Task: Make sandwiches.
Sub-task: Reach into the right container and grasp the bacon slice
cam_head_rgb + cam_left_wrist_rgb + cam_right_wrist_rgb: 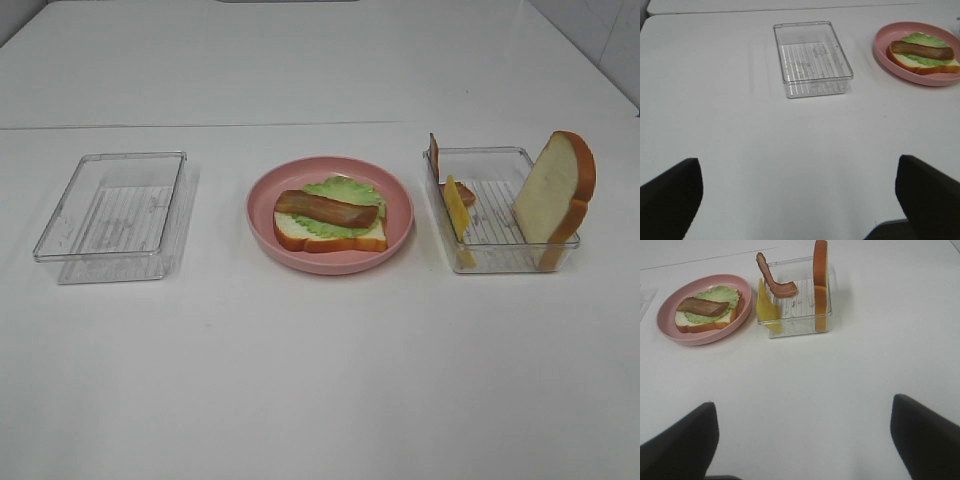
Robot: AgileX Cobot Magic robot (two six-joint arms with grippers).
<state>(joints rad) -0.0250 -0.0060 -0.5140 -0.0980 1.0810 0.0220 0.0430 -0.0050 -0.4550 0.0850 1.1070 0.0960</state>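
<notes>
Pink plate (330,266) at mid-counter (320,390) carries the half-built sandwich: a flat bread slice (300,238), lettuce (345,190) on it, and a bacon strip (327,208) across the top. To its right, a clear tray (500,262) holds a leaning cheese square (457,210), a second bacon strip (775,282) that seems to curl up a far corner, and an upright bread slice (555,185). Another clear tray (115,215) sits well left. The left end effector (800,200) and right end effector (805,440) hang with fingers spread wide, gripping nothing.

Left gripper (799,164): two broad matte-black fingers (670,200), tips blunt and rounded, surfaces smooth. Right gripper (804,405): two matching fingers (925,435), black, wedge-shaped, edges plain.
</notes>
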